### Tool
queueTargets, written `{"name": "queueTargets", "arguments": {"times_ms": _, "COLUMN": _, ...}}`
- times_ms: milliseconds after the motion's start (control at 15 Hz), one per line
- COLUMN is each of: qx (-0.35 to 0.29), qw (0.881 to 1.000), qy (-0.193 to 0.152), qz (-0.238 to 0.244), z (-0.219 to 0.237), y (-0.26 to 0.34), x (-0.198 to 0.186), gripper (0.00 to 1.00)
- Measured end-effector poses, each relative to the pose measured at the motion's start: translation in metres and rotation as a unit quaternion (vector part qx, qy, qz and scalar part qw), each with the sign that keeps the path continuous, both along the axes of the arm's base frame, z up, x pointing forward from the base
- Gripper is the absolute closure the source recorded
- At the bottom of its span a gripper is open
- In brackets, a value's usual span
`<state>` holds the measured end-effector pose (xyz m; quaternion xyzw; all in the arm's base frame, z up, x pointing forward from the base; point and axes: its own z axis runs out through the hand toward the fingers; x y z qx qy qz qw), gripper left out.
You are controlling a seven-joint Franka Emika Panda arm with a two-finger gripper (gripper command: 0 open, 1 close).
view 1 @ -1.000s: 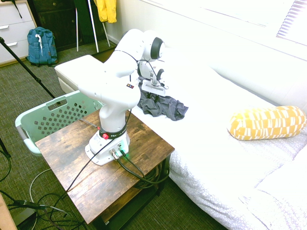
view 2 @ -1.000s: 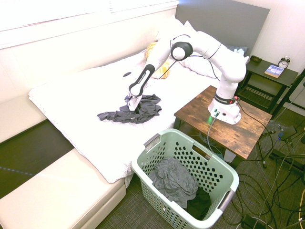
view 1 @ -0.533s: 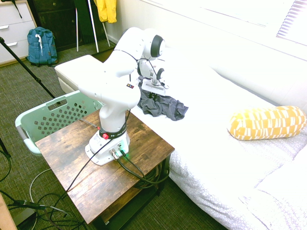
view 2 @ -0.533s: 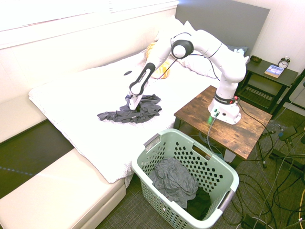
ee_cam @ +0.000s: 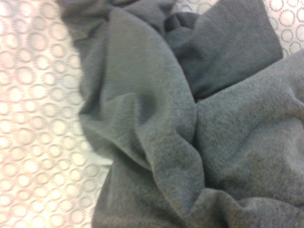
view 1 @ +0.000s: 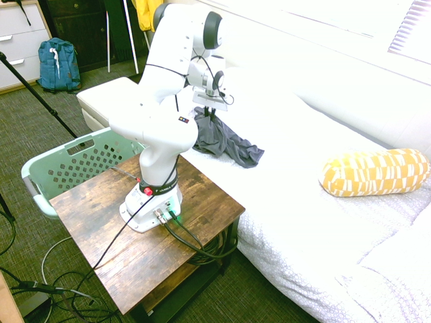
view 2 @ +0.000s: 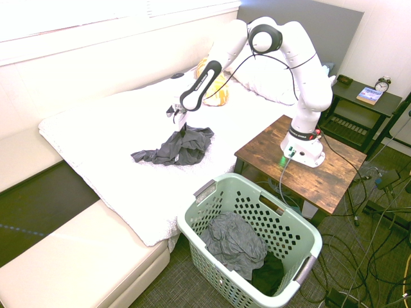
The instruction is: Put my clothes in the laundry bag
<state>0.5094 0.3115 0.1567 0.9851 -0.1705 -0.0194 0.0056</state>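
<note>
We see the gripper (view 1: 209, 113) above the bed (view 1: 283, 208), its fingers closed on a pinch of the dark grey garment (view 2: 180, 149); the cloth rises to a peak right at the fingertips, while the rest spreads in loose folds below the gripper and lies on the white bedding. In the wrist view we see the grey fabric up close, creased and overlapping, with the ring-patterned bedding beside it; that view is soft, so we probably can't trust it for the exact spot of the grip.

The mint-green laundry basket (view 2: 209, 269) stands on the floor, lower than the gripper and off beyond the edge of the bed; inside it we see a crumpled grey cloth (view 2: 234, 244) and a darker cloth (view 2: 266, 274), both well apart from the gripper. The wooden table (view 2: 276, 147) stands beside the bed, also lower than the gripper; the yellow patterned pillow (view 1: 377, 172) lies well away from the gripper, on the same bed. Farther still from the gripper we make out the blue backpack (view 1: 58, 65) on the floor; the black nightstand (view 2: 350, 94), across the wooden table from the gripper, bears a book (view 2: 369, 95) and an alarm clock (view 2: 383, 83).
</note>
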Motion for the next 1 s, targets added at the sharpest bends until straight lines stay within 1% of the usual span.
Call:
{"name": "queueTargets", "arguments": {"times_ms": 133, "qx": 0.001, "qw": 1.000, "qy": -0.020, "qz": 0.018, "z": 0.036, "y": 0.028, "x": -0.044, "gripper": 1.00}}
{"name": "queueTargets", "arguments": {"times_ms": 200, "qx": -0.001, "qw": 0.999, "qy": -0.026, "qz": 0.028, "z": 0.051, "y": 0.042, "x": -0.073, "gripper": 1.00}}
{"name": "queueTargets", "arguments": {"times_ms": 333, "qx": -0.009, "qw": 0.998, "qy": -0.034, "qz": 0.047, "z": 0.074, "y": 0.070, "x": -0.145, "gripper": 1.00}}
{"name": "queueTargets", "arguments": {"times_ms": 533, "qx": -0.030, "qw": 0.996, "qy": -0.035, "qz": 0.075, "z": 0.091, "y": 0.099, "x": -0.289, "gripper": 1.00}}
{"name": "queueTargets", "arguments": {"times_ms": 733, "qx": -0.052, "qw": 0.993, "qy": -0.030, "qz": 0.103, "z": 0.116, "y": 0.112, "x": -0.459, "gripper": 1.00}}
{"name": "queueTargets", "arguments": {"times_ms": 800, "qx": -0.053, "qw": 0.992, "qy": -0.036, "qz": 0.113, "z": 0.129, "y": 0.114, "x": -0.507, "gripper": 1.00}}
{"name": "queueTargets", "arguments": {"times_ms": 867, "qx": -0.051, "qw": 0.990, "qy": -0.048, "qz": 0.121, "z": 0.138, "y": 0.114, "x": -0.542, "gripper": 1.00}}
{"name": "queueTargets", "arguments": {"times_ms": 933, "qx": -0.050, "qw": 0.989, "qy": -0.054, "qz": 0.126, "z": 0.140, "y": 0.113, "x": -0.561, "gripper": 1.00}}
{"name": "queueTargets", "arguments": {"times_ms": 1000, "qx": -0.054, "qw": 0.989, "qy": -0.055, "qz": 0.125, "z": 0.136, "y": 0.114, "x": -0.563, "gripper": 1.00}}
